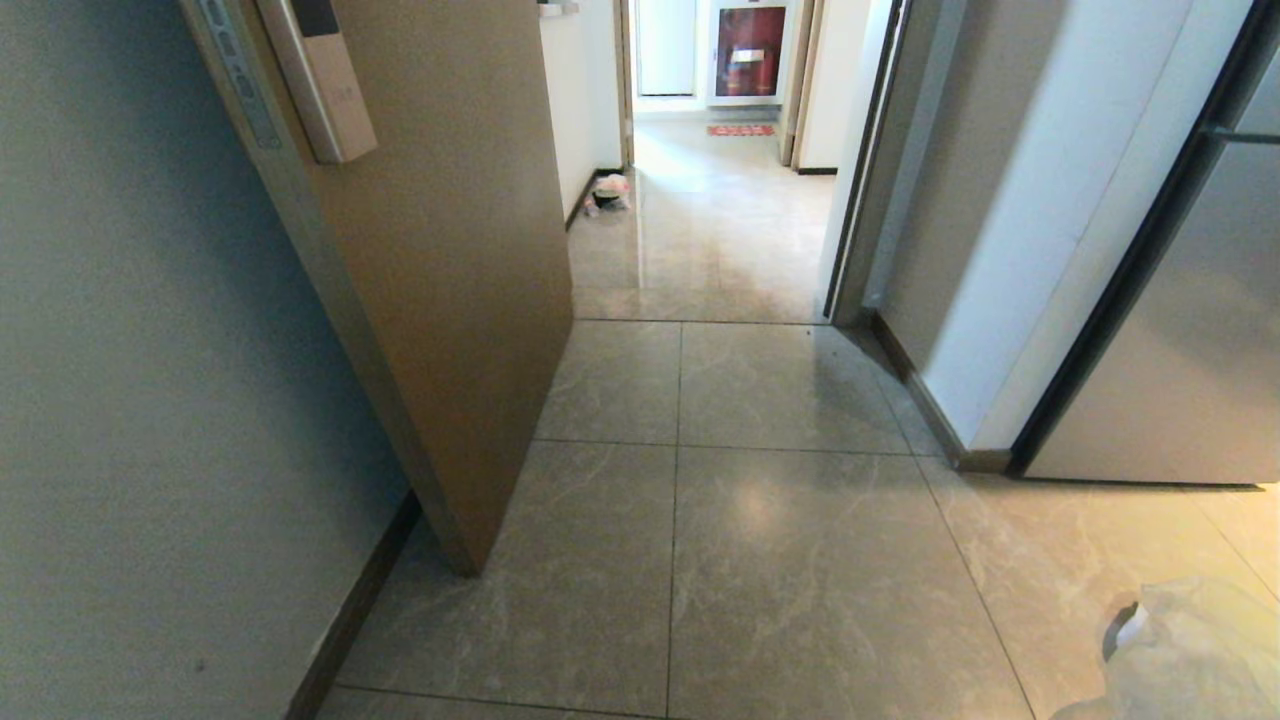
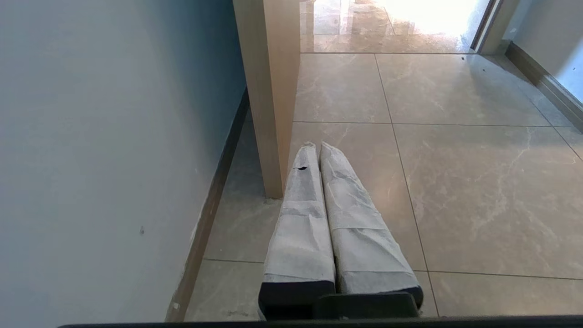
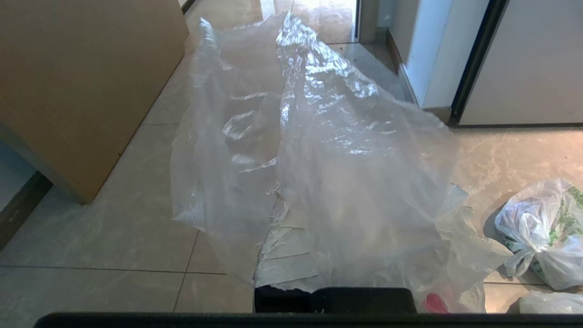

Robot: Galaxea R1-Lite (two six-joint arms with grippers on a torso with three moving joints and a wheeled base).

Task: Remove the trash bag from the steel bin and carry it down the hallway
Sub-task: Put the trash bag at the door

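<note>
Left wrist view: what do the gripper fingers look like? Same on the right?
The left gripper has two long tapering fingers wrapped in wrinkled white fabric-like covering, with a small dark tear on one, rising from a black base. The right gripper's fingers show the same white wrapping and black base, mostly hidden.

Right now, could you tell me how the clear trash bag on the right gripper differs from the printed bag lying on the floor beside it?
The trash bag is colourless and see-through; the printed bag is whitish with green markings. The trash bag is draped open and loose over the right gripper, off the floor; the printed bag sits bunched shut on the floor tiles. The trash bag spreads wider than the printed bag. Both are thin crinkly plastic.
</note>
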